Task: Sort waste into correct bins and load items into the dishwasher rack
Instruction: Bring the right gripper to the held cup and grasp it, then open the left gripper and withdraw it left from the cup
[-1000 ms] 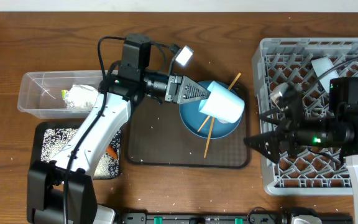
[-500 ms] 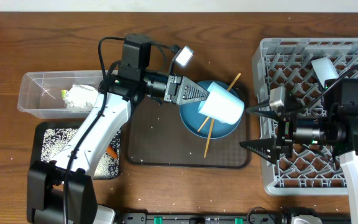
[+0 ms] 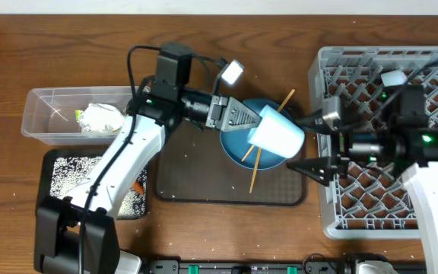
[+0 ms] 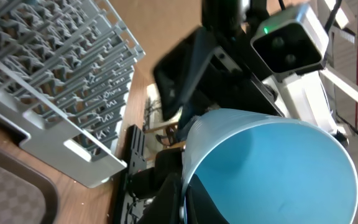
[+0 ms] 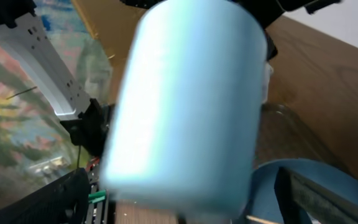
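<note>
My left gripper (image 3: pixel 243 122) is shut on the rim of the light blue cup (image 3: pixel 277 135) and holds it on its side above the blue plate (image 3: pixel 238 141); the cup fills the left wrist view (image 4: pixel 272 168) and the right wrist view (image 5: pixel 185 106). Two wooden chopsticks (image 3: pixel 258 161) lie across the plate. My right gripper (image 3: pixel 304 142) is open, its fingers on either side of the cup's base, at the left edge of the grey dishwasher rack (image 3: pixel 390 205). A white-pink cup (image 3: pixel 396 79) sits in the rack. The wrapper (image 3: pixel 101 117) lies in the clear tub (image 3: pixel 40 114). Rice and a carrot (image 3: pixel 134 186) lie in the black tray (image 3: pixel 67 179).
The plate rests on a dark brown serving tray (image 3: pixel 196 179) in the middle of the wooden table. Stray rice grains dot the table near the brown tray's left edge. The rack's wall also shows in the left wrist view (image 4: pixel 73 124).
My right gripper has moved left from over the rack to the cup, its open fingers now around the cup's base. My left gripper has carried the cup slightly right and down.
</note>
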{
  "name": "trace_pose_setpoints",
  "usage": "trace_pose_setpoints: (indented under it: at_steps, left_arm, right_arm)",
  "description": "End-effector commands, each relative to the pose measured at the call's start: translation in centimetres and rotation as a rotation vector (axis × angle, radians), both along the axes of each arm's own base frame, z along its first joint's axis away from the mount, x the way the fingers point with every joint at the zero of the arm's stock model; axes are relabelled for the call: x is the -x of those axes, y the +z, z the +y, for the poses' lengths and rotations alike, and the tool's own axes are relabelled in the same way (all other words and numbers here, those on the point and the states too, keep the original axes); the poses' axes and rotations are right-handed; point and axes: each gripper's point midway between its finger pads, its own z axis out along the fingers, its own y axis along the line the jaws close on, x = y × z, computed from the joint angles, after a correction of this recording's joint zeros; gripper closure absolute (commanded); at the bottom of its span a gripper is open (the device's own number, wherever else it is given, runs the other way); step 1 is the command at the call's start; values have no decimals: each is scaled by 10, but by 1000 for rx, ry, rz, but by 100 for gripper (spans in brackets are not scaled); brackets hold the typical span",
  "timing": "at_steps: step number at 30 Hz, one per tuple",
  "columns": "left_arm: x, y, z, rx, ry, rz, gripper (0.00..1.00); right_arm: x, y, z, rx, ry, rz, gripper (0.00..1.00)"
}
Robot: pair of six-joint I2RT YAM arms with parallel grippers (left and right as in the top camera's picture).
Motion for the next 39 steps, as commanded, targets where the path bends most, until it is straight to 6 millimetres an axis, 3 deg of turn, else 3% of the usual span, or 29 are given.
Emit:
trace_pose_setpoints:
  at_steps: [1, 4, 10, 15, 20, 28, 33, 39]
  left_arm:
    - [7, 6, -1, 19, -31, -4, 94]
    - [7, 6, -1, 19, -32, -3, 94]
    - [7, 6, -1, 18, -32, -4, 94]
    - [8, 4, -1, 21, -33, -14, 94]
    - [9, 0, -1, 16, -32, -1, 94]
    - [17, -22, 2, -4, -33, 54, 94]
    - [21, -39, 4, -21, -24, 73, 94]
    - [11, -42, 7, -35, 18, 47, 87]
  right_arm:
    - [-2, -1, 10, -43, 28, 84, 7]
    - [-5, -2, 17, -46, 39, 108, 17]
    - [-4, -2, 19, -47, 48, 109, 49]
    - [-6, -1, 19, -51, 36, 134, 56]
    - [-13, 3, 20, -60, 19, 145, 56]
    - [-25, 7, 14, -70, -28, 172, 63]
    - [-31, -2, 11, -23, -75, 191, 63]
    - [-43, -13, 6, 38, -166, 246, 69]
